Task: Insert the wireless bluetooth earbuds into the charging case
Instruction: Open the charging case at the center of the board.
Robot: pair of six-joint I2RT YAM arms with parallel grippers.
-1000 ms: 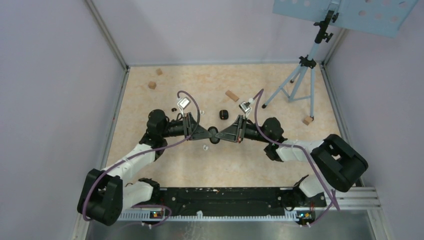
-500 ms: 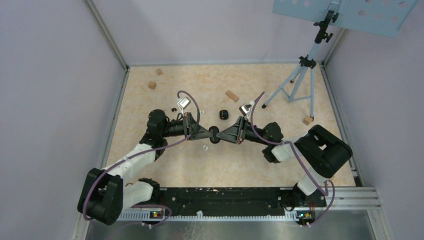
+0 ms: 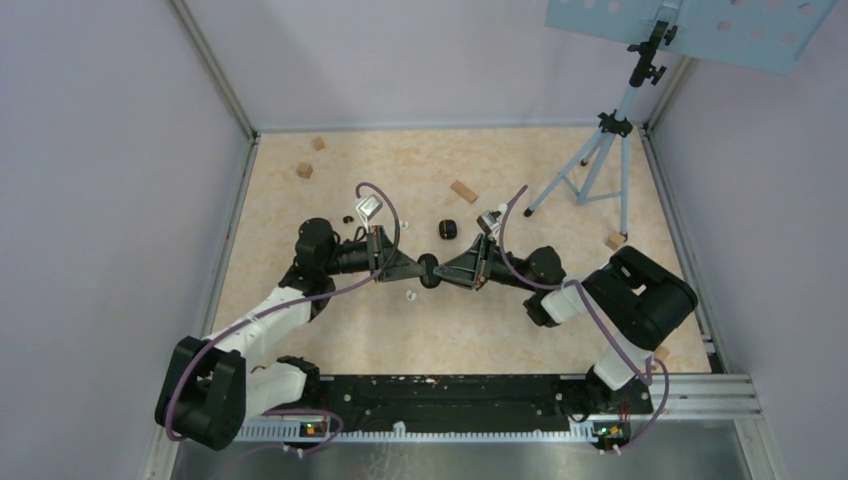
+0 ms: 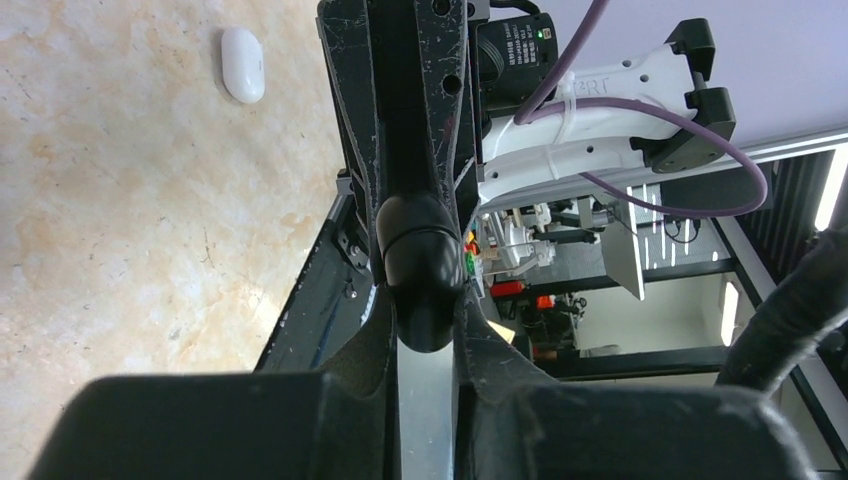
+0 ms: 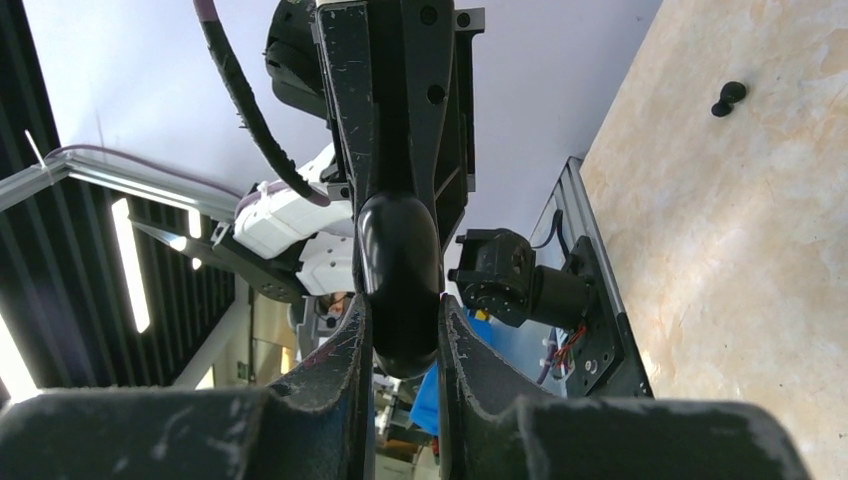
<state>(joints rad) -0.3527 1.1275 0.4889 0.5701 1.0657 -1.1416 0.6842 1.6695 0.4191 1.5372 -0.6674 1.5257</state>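
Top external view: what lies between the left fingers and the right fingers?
Only the black oval case. The left fingers and right fingers both pinch it, which shows best in the two wrist views.

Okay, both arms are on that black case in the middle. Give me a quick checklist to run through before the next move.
1. Right gripper shut on the black case: ok.
2. Left gripper shut on the same case from the opposite side: ok.
3. Case lid open to take earbuds: cannot tell; neither wrist view shows a gap.
4. An earbud available to pick: ok; a black earbud lies loose on the table.
5. A gripper free to fetch it: not ok; both are occupied with the case.
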